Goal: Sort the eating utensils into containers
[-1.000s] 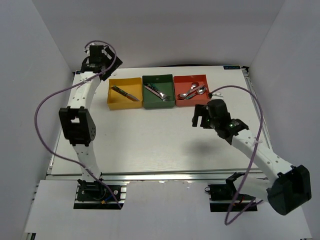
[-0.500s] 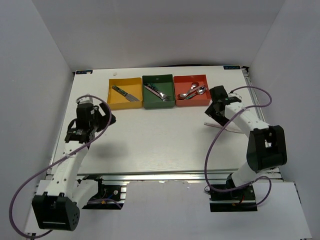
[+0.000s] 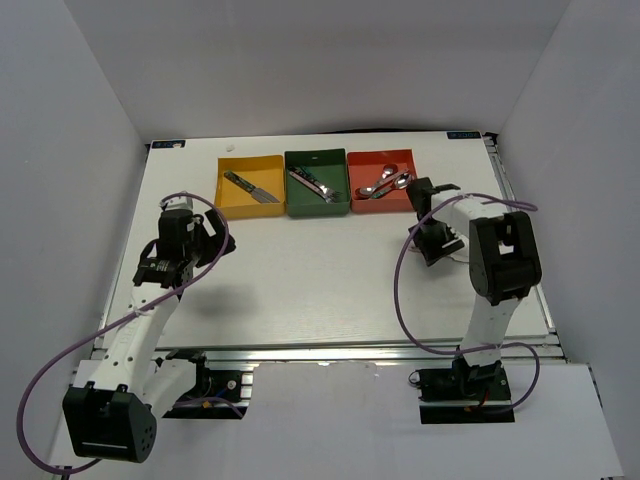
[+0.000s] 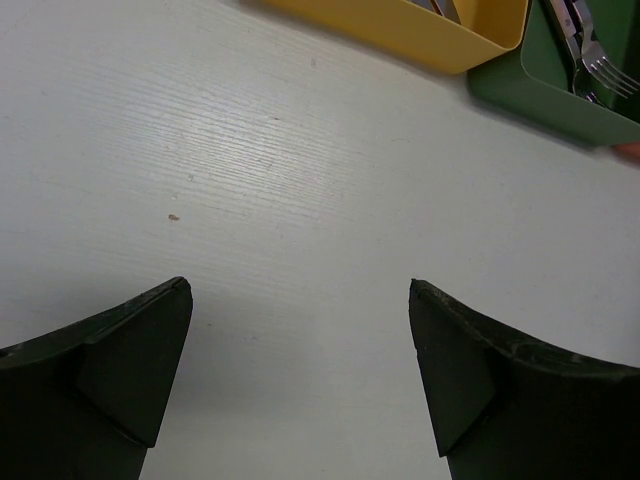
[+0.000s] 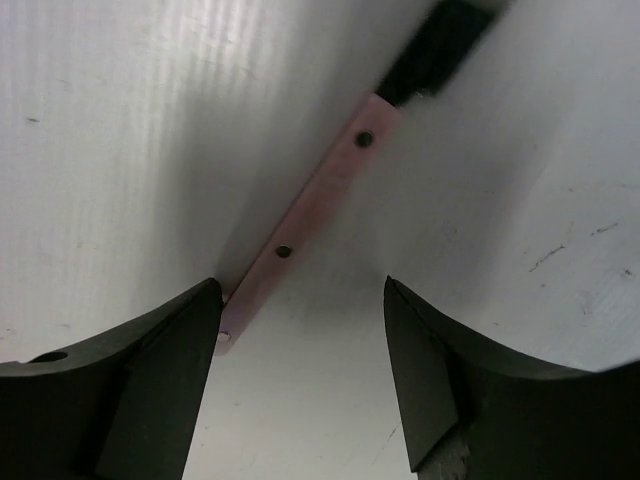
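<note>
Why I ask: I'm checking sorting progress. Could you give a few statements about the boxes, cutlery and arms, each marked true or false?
1. The yellow box holds a knife. True.
2. The red box is empty. False: spoons lie in it.
3. The right fingers are open over a pink handle lying on the table. True.
4. The left fingers grip a fork. False: they are open and hold nothing.

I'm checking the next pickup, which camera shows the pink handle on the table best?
Right wrist: the pink handle lies close up below the open right end effector, rivets visible. Top external mostly hides it under the right arm; left wrist misses it.
</note>
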You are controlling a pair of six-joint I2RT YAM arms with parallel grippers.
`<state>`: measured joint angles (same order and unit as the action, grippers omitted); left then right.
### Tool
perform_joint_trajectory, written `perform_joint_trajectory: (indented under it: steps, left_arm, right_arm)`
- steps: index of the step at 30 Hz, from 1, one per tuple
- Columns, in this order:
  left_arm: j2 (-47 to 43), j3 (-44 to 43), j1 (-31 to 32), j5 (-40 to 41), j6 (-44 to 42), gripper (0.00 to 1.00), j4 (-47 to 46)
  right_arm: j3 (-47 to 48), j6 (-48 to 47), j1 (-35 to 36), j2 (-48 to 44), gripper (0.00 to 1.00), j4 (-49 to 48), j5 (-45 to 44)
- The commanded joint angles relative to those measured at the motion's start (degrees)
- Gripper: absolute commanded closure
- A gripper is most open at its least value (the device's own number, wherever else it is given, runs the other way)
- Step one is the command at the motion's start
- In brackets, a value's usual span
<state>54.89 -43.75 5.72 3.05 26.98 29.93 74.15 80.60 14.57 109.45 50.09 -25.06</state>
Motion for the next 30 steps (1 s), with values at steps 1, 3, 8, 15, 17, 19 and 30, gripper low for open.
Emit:
perform_joint_trajectory:
  steps: [1,3,8,15,17,19,30]
  left_arm:
    - [-0.76,-1.60,0.35,0.91,-0.62,0.02,-0.67]
    - [-0.58,-1.60,0.44,0.73,-0.62,0.02,-0.58]
    - [-0.66,-1.52,0.96,0.99,-0.53,0.02,-0.58]
    - [-0.75,-1.60,1.76,1.70,-0.35,0.02,-0.32]
    - [-1.80,-1.52,2.02,2.39,-0.09,0.02,-0.31]
    - [-3.47,-1.34,2.19,3.36,0.26,0.02,-0.31]
    - [-8.75,-3.88,2.28,18.10,4.04,0.05,3.98]
  right_arm:
    - [-7.43,5.45,-0.33,-0.81,0.32,-1.38,1.59]
    - [-9.36,5.62,-0.50,-0.29,0.43,-3.41,1.86]
    - [-9.99,8.61,-1.21,1.56,1.00,-0.51,1.51]
    - [-17.37,10.46,0.81,-12.92,1.00,-2.71,-1.12]
    - [-17.72,9.24,4.30,-20.80,1.00,-4.80,-5.76]
    - [-17.11,3.19,8.87,-26.62,1.00,-7.88,-10.77]
    - [-2.89,-52.07,25.68,-18.24,1.00,-41.09,8.82]
